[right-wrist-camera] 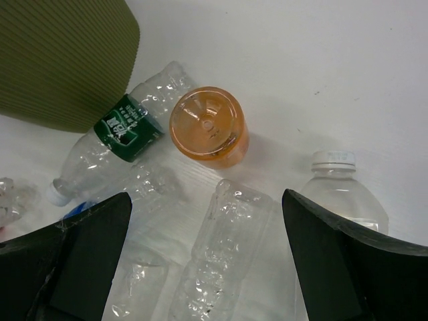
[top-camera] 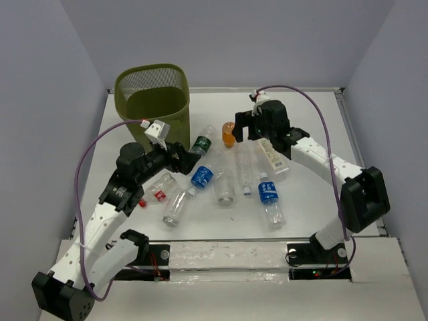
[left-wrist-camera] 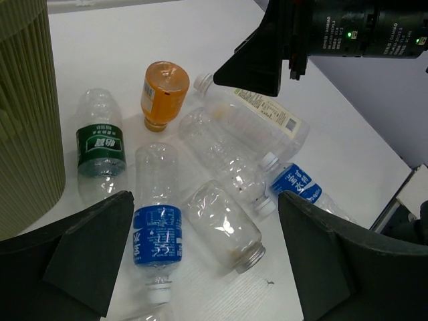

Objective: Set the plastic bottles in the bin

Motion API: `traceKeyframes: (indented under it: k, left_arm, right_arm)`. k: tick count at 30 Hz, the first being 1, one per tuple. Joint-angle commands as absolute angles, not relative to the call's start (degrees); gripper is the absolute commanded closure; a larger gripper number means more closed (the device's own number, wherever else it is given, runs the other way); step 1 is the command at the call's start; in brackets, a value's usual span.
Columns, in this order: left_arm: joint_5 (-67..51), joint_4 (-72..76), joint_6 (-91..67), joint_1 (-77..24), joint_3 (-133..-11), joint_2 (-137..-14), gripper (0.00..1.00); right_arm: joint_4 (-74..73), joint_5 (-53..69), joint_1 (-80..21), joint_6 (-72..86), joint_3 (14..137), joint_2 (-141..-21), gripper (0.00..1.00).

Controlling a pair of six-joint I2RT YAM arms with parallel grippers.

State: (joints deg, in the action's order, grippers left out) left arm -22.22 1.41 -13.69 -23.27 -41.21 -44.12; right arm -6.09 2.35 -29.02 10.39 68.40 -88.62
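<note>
Olive-green mesh forms the bin (top-camera: pixel 167 115), which stands upright at the far left of the white table (top-camera: pixel 314 114). All visible bottles (top-camera: pixel 245 170) lie loose on the table, outside the bin, in a cluster to its right and nearer, between the two arms. The green-label bottle (left-wrist-camera: pixel 100 150) lies just beside the bin's right wall; whether it touches the wall cannot be told. The orange bottle (right-wrist-camera: pixel 208 126) sits just right of the green-label bottle. A blue-label bottle (left-wrist-camera: pixel 157 234) and an uncapped bottle (left-wrist-camera: pixel 224 227) lie side by side nearer the arms. A second blue-label bottle (top-camera: pixel 268 192) lies at the near right of the cluster. A large white-label bottle (top-camera: pixel 273 155) lies below the right arm. A red-label bottle (top-camera: pixel 159 190) lies at the near left, beside the left arm. The left gripper (top-camera: pixel 184 157) hangs above the left part of the cluster with its jaws spread wide and nothing between them. In its wrist view the blue-label and uncapped bottles appear in the gap. The right gripper (top-camera: pixel 246 127) hangs at the far side of the cluster, jaws likewise spread wide and empty. Its wrist view shows the orange bottle and a crumpled clear bottle (right-wrist-camera: pixel 224 257) below the gap.
</note>
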Motion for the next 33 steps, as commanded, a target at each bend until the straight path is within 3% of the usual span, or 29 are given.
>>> traceKeyframes:
  k: [1,13,24,30,33]
  left_arm:
    - [-21.45,0.44,-16.26,-23.64,-43.94,-46.66,0.01]
    - [-20.56,-6.07,-21.26,-23.82,-40.96,-50.97,0.01]
    - [-18.29,-3.78,-25.05,-30.84,-38.32,-56.77,0.01]
    - [-11.0,-3.69,-27.15,-37.17,-38.85,-60.73,0.01]
    - [-8.97,-3.17,-28.3,-38.75,-39.11,-63.19,0.03]
  right_arm:
    - [-7.82,-1.32,-29.53,7.03,74.34,-91.75,0.0]
    - [-13.27,4.48,-30.23,4.13,87.53,-107.57,0.0]
    - [-13.36,4.66,-30.76,3.17,89.29,-110.3,0.0]
    - [-13.36,2.29,-30.76,2.2,91.05,-113.11,0.11]
    - [-13.27,2.2,-30.76,2.37,91.58,-113.55,0.23]
